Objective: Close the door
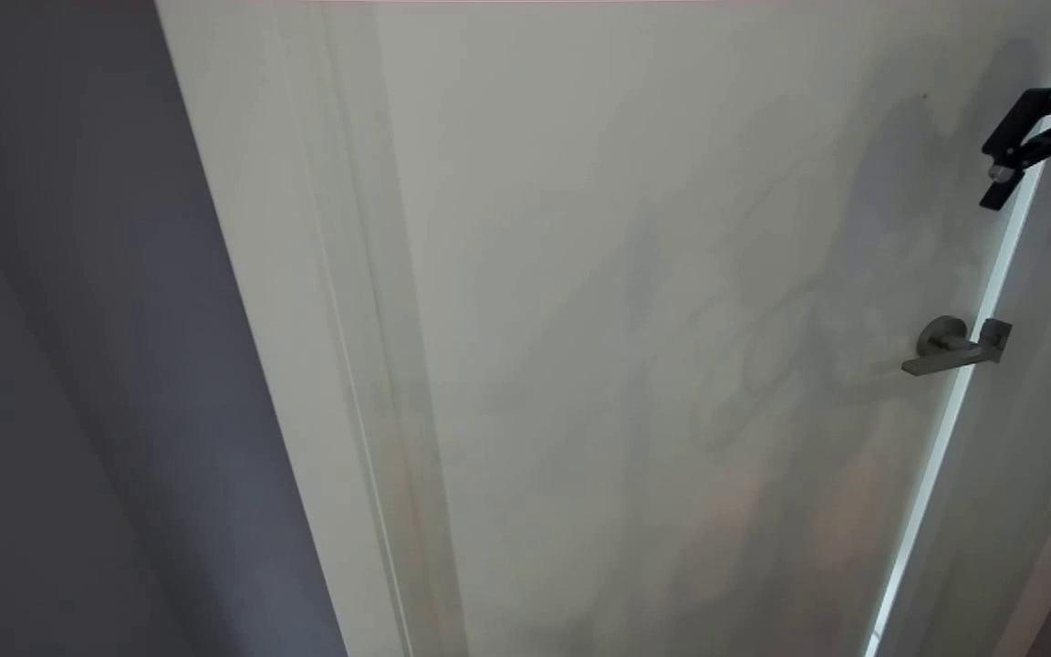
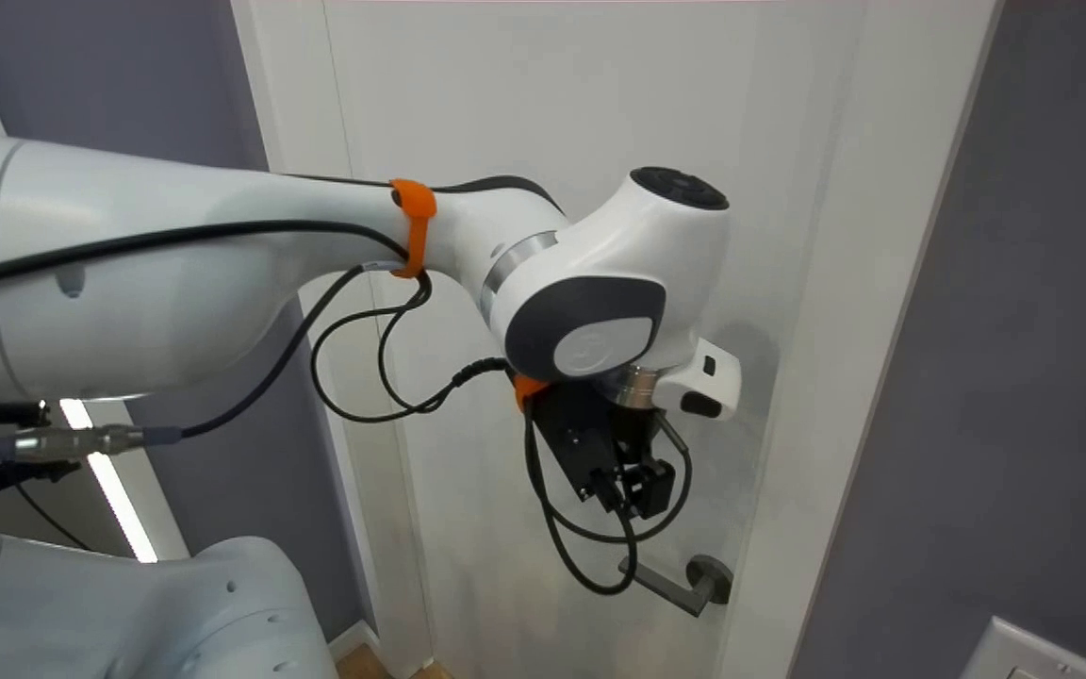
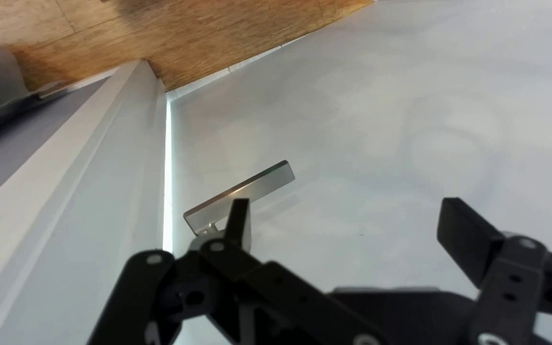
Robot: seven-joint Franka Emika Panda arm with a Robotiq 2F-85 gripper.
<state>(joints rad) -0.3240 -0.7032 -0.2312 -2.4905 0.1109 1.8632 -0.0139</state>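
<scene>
The white door (image 1: 635,274) fills most of an exterior view. It also stands behind my arm in an exterior view (image 2: 543,57) and fills the right of the wrist view (image 3: 376,134). A thin bright strip of light runs along its handle-side edge (image 3: 167,167). The silver lever handle (image 1: 950,351) also shows in an exterior view (image 2: 684,585) and in the wrist view (image 3: 242,194). My gripper (image 3: 345,206) is open and empty, its fingers pointing down beside the door. In an exterior view the gripper (image 1: 1047,208) is above the handle. One finger partly covers the handle's base in the wrist view.
A white door frame (image 2: 873,283) and grey wall (image 2: 1005,377) border the door. The wooden floor (image 3: 199,38) lies below. Black cables (image 2: 354,349) loop from the white arm (image 2: 175,264). A white wall plate (image 2: 1033,655) is at the lower right.
</scene>
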